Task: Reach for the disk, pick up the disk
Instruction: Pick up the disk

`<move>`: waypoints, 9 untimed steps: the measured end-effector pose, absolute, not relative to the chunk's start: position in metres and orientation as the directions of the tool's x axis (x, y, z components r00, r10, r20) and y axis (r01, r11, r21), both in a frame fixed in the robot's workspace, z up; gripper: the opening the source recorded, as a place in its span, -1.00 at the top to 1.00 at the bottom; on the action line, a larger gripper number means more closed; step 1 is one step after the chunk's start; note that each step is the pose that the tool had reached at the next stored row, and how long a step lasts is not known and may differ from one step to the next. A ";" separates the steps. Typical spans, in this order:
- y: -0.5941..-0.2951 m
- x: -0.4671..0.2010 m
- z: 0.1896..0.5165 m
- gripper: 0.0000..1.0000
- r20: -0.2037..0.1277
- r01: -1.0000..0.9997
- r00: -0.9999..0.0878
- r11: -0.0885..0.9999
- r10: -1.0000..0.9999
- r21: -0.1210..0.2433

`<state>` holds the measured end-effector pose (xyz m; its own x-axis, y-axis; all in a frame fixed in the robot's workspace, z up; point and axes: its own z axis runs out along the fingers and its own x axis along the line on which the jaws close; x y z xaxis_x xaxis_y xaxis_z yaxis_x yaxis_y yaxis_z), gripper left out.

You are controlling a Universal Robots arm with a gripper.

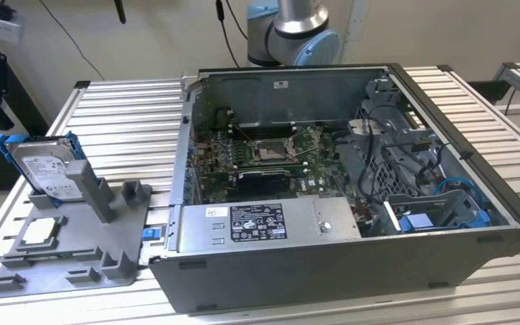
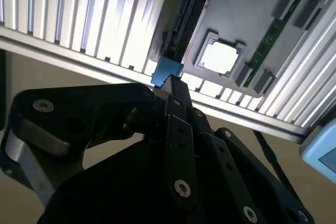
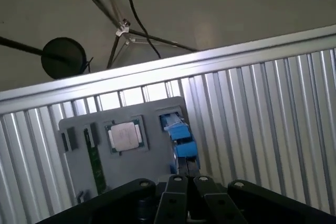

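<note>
Right now your end effector [image 3: 187, 181] is clenched on nothing, above the counter [image 3: 273, 129] and apart from the disk [image 1: 47, 169]. You see the disk standing on edge in the grey holder [image 1: 106, 233] at the exterior view's left, beside the open computer case [image 1: 332, 271], with a CPU chip [image 1: 41, 232] near it.

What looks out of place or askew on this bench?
Nothing stands out. The disk stands on edge in a slot of the gray holder, and the CPU chip lies flat in its recess.
</note>
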<state>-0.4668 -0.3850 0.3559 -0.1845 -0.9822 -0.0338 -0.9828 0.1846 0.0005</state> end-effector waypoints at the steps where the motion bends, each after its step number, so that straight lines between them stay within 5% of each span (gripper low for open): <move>1: -0.385 -0.467 0.355 1.00 -0.034 -0.986 -0.166 0.166 -0.986 0.001; 9: -0.386 -0.466 0.353 1.00 -0.034 -0.998 -0.063 0.063 -0.997 0.001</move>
<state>-0.4662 -0.3855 0.3525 -0.0627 -0.9975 -0.0337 -0.9980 0.0627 0.0007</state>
